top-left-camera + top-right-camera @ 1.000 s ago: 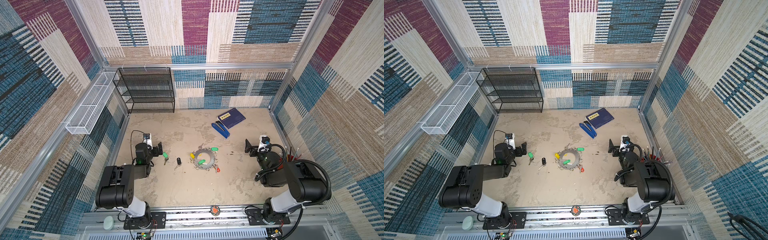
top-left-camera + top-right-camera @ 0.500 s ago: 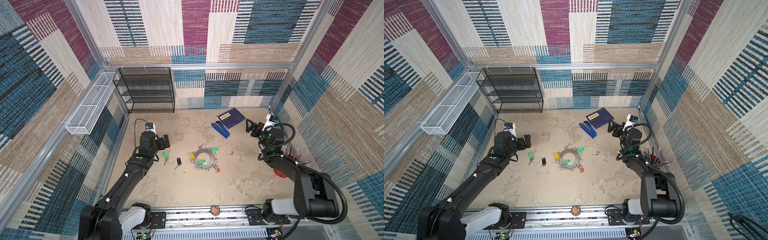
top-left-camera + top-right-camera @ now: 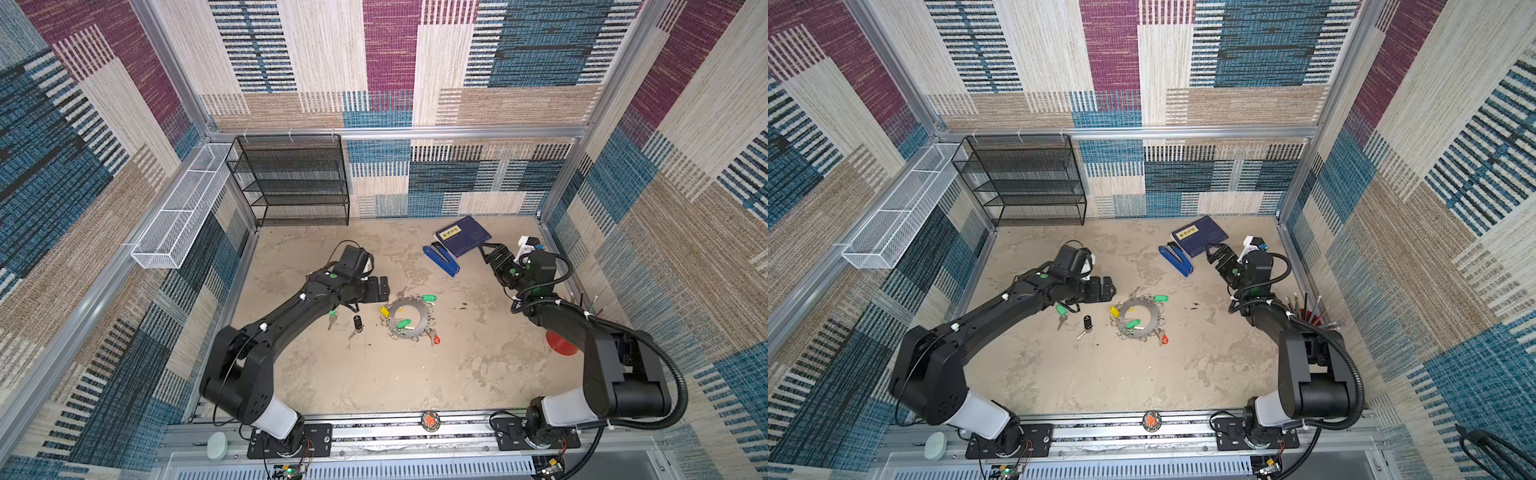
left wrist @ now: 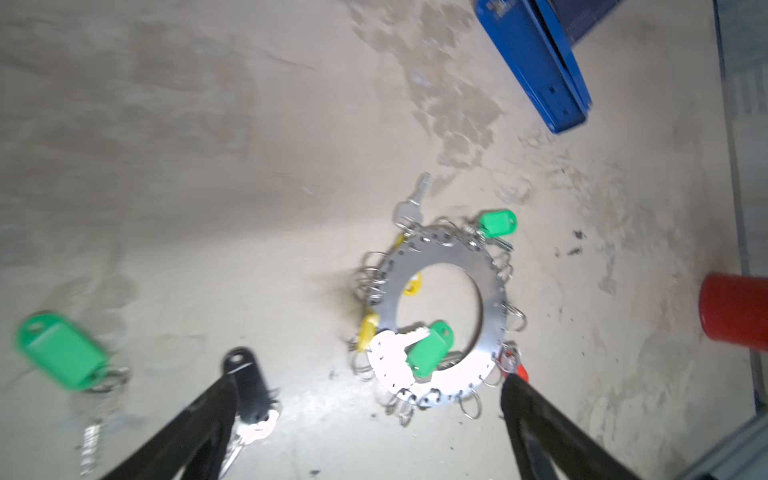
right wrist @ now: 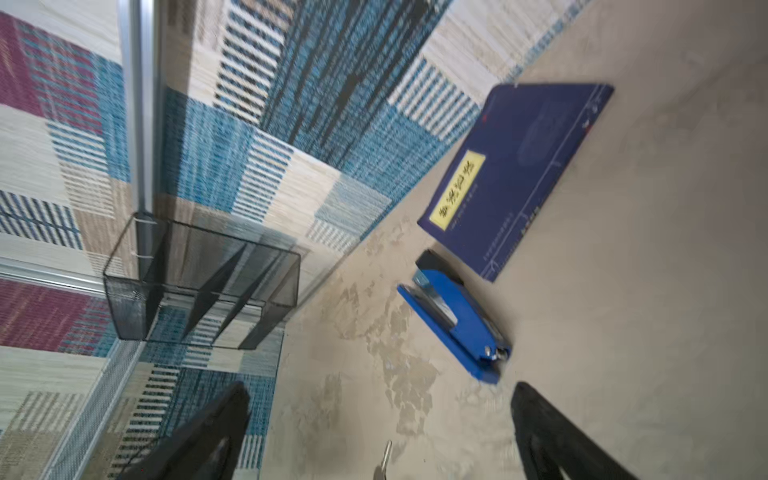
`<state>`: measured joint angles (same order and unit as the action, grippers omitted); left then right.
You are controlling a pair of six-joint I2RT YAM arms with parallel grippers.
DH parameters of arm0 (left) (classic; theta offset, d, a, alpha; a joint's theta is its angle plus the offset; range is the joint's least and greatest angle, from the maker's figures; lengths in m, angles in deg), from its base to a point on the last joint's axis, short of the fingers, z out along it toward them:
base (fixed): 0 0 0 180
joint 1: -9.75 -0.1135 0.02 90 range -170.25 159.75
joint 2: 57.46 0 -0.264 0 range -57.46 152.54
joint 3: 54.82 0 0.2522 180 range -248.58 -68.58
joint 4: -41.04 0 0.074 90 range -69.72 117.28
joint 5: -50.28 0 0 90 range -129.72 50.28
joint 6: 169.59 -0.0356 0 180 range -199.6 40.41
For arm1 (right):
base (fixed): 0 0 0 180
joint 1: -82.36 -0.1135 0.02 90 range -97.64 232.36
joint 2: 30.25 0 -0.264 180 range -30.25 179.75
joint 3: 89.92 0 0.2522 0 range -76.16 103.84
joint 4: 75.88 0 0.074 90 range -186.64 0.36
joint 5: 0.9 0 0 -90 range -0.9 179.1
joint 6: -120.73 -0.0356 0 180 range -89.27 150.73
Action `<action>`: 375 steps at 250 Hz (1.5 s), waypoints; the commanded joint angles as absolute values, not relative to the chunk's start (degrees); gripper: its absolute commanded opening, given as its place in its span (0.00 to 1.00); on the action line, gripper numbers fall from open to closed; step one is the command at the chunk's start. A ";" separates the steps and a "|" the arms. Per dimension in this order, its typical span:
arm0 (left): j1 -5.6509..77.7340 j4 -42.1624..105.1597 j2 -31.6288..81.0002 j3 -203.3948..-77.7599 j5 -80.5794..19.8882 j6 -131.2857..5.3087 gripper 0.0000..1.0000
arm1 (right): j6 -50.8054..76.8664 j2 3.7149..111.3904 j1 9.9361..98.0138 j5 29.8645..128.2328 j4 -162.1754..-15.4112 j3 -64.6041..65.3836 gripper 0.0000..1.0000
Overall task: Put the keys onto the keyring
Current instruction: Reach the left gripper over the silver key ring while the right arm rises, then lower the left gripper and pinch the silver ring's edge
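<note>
The left gripper (image 3: 377,289) is hanging over the mottled beige tabletop (image 3: 374,374) with its black jaws spread wide and empty. It is close beside the flat grey metal keyring disc (image 4: 493,301), which is lying mid-table, edged with split rings and coloured tags. The green-tagged silver key (image 3: 1061,311) and the black-tagged silver key (image 3: 1087,323) are lying loose just left of the disc. The right gripper (image 3: 491,252), also gaping and empty, is pointing toward the blue stapler (image 3: 441,259) and the dark blue book (image 3: 463,235).

Blue stapler (image 3: 441,260) beside navy book (image 3: 467,235) — black mesh rack (image 3: 291,183) behind.
</note>
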<state>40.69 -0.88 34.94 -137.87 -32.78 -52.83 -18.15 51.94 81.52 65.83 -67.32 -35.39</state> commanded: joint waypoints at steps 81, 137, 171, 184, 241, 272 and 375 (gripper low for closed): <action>51.12 -11.86 53.81 -156.30 -26.91 -64.80 0.60 | -2.56 43.95 75.68 69.13 -91.96 -37.15 1.00; 56.02 -16.85 57.88 -161.70 -23.71 -78.05 0.43 | -1.02 42.01 75.59 66.72 -91.92 -41.27 1.00; 55.13 -16.10 59.39 -163.98 -25.73 -81.77 0.40 | -1.18 41.57 75.59 65.30 -90.75 -42.86 1.00; 54.93 -17.86 61.14 -166.92 -25.78 -82.85 0.39 | -1.32 41.46 75.59 65.02 -90.51 -43.15 1.00; 55.02 -24.10 68.60 -176.56 -27.58 -85.46 0.33 | -1.30 39.15 75.59 65.68 -90.15 -44.77 1.00; 55.02 -26.48 71.39 -180.28 -28.78 -86.62 0.30 | -1.01 38.12 75.59 65.92 -90.70 -45.42 1.00; 55.02 -28.66 76.20 -184.50 -30.65 -86.67 0.26 | -1.32 35.36 75.59 65.80 -91.14 -47.24 1.00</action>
<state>54.98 -27.68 75.44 -183.47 -29.17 -86.43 -1.52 35.90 75.66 66.14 -92.06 -46.99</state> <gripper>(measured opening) 0.261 0.996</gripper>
